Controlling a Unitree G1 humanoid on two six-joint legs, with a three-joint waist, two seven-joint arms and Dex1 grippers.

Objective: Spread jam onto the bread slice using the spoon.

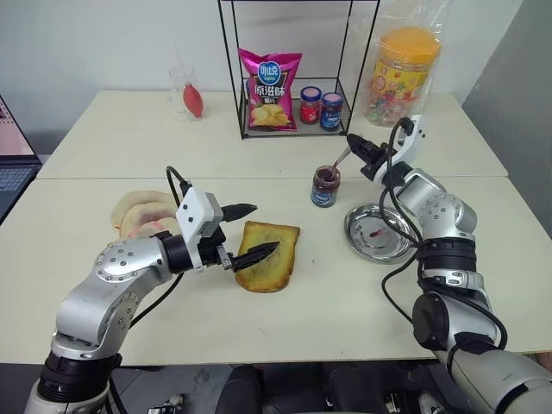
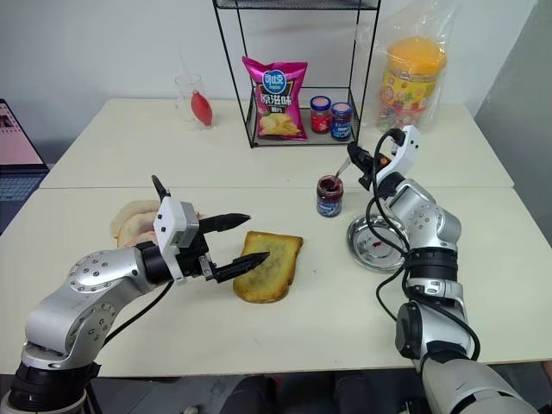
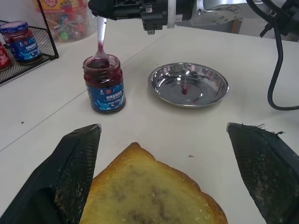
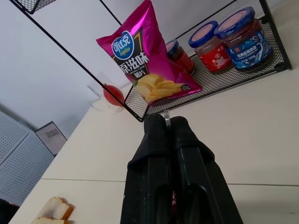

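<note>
- Right claw, clamped shut on the spoon, bowl in the jam: a careless lift could tip the jar.
- Left claw, spread wide and empty, hovers well above the bench, at the bread slice's left: jam may drip on the bench in transit.

We see two pale tables pushed together. On the near one lie the bread slice, a jar of jam, a shiny metal dish and pale bread slices. On the far one stand a black wire rack, a glass and a big candy tub.
</note>
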